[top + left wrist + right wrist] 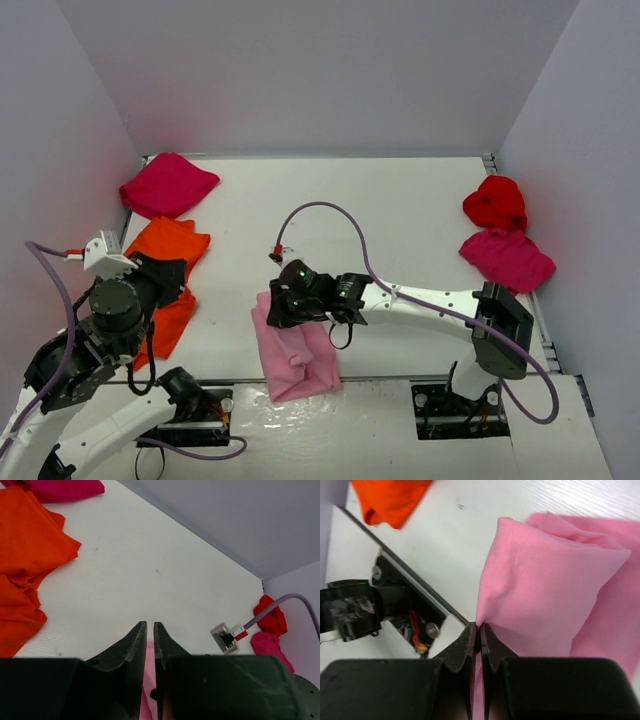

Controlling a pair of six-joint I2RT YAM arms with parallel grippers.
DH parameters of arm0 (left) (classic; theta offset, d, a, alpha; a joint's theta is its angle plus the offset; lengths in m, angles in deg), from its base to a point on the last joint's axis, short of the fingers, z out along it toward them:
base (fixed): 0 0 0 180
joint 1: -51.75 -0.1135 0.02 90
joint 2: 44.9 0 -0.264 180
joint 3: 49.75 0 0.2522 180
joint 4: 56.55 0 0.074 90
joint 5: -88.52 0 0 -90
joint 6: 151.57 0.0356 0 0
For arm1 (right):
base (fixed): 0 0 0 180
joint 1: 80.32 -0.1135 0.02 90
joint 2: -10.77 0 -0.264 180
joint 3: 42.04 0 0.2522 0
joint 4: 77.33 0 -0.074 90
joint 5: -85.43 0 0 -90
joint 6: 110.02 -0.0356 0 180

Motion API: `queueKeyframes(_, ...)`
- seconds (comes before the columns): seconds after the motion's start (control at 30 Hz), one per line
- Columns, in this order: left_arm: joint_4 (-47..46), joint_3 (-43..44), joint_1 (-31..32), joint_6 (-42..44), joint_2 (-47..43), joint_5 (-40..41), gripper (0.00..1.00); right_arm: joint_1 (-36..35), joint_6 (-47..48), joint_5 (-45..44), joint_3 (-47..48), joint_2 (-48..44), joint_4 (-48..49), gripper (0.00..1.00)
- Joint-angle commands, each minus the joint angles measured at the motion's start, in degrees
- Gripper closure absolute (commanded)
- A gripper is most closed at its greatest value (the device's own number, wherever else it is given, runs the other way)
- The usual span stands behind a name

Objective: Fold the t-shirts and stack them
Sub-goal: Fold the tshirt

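Note:
A light pink t-shirt point(297, 358) lies folded at the table's near edge, in the middle. My right gripper point(274, 306) is shut on its upper left edge; in the right wrist view the fingertips point(480, 627) pinch a fold of the pink cloth point(555, 580). An orange t-shirt point(172, 246) lies rumpled at the left. My left gripper point(170, 278) hovers over it with nothing held, jaws together but for a thin slit point(149, 626). Crumpled magenta t-shirts lie at the back left point(168, 185) and at the right point(506, 258). A red t-shirt point(495, 201) sits behind the right one.
White walls close in the table on three sides. The right arm's purple cable point(330, 212) loops above the table's middle. The arm mounts point(455, 408) sit at the near edge, just past the pink shirt.

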Motion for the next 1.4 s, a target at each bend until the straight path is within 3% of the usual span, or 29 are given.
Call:
queueKeyframes(0.0,6.14,1.03,0.21,-0.27,0.54,4.67,0.91,-2.06,3.07,1.92,8.05,3.2,4.02,1.0)
queueKeyframes(0.83,12.65,2.27,0.18,-0.59,-6.14,7.89,0.91,-12.09,4.04,4.14,34.31,21.24,5.58,1.0)
queueKeyframes(1.07,12.11,2.22,0.12,0.71,-5.37,7.72,0.9,-12.84,2.74,1.76,30.47,17.62,5.69,1.0)
queueKeyframes(1.37,9.29,1.63,0.13,2.29,-3.15,7.28,0.89,-14.62,-2.71,-5.65,14.82,3.37,5.44,1.0)
